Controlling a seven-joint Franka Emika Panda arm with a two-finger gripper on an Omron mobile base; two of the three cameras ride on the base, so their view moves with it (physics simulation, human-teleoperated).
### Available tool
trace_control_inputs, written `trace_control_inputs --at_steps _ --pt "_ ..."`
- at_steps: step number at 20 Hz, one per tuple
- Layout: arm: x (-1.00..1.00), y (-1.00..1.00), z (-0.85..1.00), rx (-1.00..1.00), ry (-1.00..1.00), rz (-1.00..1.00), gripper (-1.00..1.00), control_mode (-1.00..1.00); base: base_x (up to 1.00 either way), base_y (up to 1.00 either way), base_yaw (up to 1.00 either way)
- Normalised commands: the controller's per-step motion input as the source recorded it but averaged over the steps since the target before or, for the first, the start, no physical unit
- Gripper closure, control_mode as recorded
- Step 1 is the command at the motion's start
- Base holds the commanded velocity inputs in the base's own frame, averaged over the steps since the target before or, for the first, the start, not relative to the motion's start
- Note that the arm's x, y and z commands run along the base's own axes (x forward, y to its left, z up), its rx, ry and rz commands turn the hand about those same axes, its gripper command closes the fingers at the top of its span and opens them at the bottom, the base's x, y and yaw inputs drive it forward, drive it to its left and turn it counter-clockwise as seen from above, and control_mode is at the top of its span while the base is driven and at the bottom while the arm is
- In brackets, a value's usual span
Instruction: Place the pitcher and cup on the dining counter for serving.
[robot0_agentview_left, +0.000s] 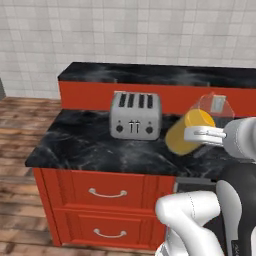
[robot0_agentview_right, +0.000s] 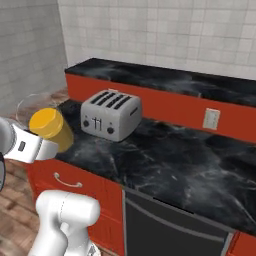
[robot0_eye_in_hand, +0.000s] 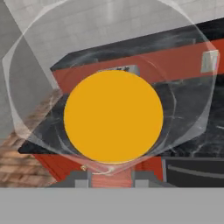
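Left base view: I've got the pitcher (robot0_agentview_left: 192, 131) up in the air, tilted well over, clear mouth end toward the upper right and the orange end toward the toaster (robot0_agentview_left: 135, 115). The end effector (robot0_agentview_left: 202, 135) is partly closed and clamped across the pitcher's body, jaws held apart by the glass. It hangs over the right part of the bench (robot0_agentview_left: 90, 145), not touching it, just right of the toaster. The raised dining counter (robot0_agentview_left: 165, 75) runs behind, along the bench's back edge, above its red front. My read: it's held high because the load has to clear that step up.

Right base view: same grip from the other side. The pitcher (robot0_agentview_right: 50, 129) is held over the bench's (robot0_agentview_right: 175, 165) left end, near the toaster (robot0_agentview_right: 111, 114). The dining counter (robot0_agentview_right: 165, 80) is right against the bench's back edge. A wall socket (robot0_agentview_right: 211, 118) sits on the red panel.

Hand view: I'm looking down the pitcher (robot0_eye_in_hand: 113, 116) along its axis, orange disc centred, clear wall ringing it, so the grip looks square. Through the glass I see the bench edge and red panel.

Cup: can't locate it. Tilt this steep would worry me for spills.
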Motion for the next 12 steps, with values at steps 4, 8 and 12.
trace_control_inputs --at_steps 4,8,12 --pt "0.0 0.0 0.0 0.0 0.0 0.0 1.0 1.0 0.23 1.0 0.08" --pt "0.0 0.0 0.0 0.0 0.0 0.0 1.0 1.0 0.3 1.0 0.06" --pt "0.0 0.0 0.0 0.0 0.0 0.0 1.0 1.0 0.33 1.0 0.06"
